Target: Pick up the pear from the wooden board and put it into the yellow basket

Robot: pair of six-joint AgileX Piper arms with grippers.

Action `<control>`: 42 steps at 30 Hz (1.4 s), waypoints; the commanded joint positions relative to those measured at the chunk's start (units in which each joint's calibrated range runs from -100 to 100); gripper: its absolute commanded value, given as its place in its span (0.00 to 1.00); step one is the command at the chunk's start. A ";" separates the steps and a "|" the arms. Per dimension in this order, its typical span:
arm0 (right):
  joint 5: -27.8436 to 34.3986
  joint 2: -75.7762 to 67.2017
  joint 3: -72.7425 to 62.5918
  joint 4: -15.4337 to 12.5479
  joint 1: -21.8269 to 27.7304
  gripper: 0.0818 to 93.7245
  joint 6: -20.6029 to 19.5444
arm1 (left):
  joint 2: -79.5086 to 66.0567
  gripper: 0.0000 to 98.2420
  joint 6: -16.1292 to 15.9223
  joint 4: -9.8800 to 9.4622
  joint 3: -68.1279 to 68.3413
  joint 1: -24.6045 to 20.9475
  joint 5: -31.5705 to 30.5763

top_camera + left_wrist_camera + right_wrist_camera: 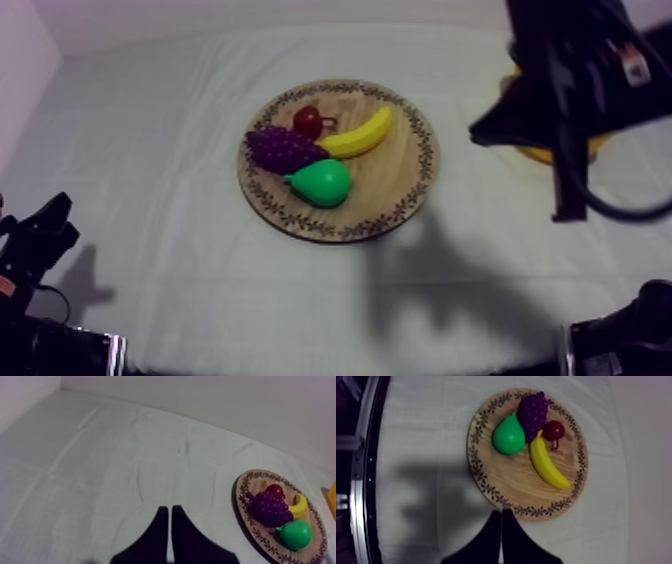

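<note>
The right hand (pixel 500 513) is nearest the lens. Its two black fingers lie pressed together in a narrow wedge with nothing between them, and it hangs over the worktop just by the rim of the board (pixel 511 483). The left hand (pixel 169 510) is likewise closed and empty. It sits low over the bare cloth (pixel 125 476), well apart from the fruit.

The pear (pixel 508 436) lies on its side on the board, touching the grapes (pixel 533 411) at its narrow end, with the banana (pixel 546 463) just beside it and the small red fruit (pixel 554 430) beyond. The basket (pixel 540 153) sits past the board on the right side, partly hidden under the right arm.

The pear looks like a smooth, glossy toy, so it is probably light, stiff and a little slippery. Its round belly is the best place to hold it, with one finger on each of the two sides clear of the grapes. A grip on the tapering neck would likely squeeze it out. The right hand must first open wider than the belly, and closing gently should be enough to hold it.
</note>
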 commanded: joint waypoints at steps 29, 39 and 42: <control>15.58 34.73 -43.22 5.40 -4.60 0.44 -7.53 | 0.02 0.00 -0.01 -0.03 -0.02 0.01 0.00; 15.26 37.22 -45.06 6.20 -4.55 0.67 -9.14 | 0.02 0.00 -0.01 -0.03 -0.02 0.01 0.00; 14.21 38.27 -43.57 6.39 -4.90 0.69 -9.72 | 0.02 0.00 -0.01 -0.03 -0.02 0.01 0.00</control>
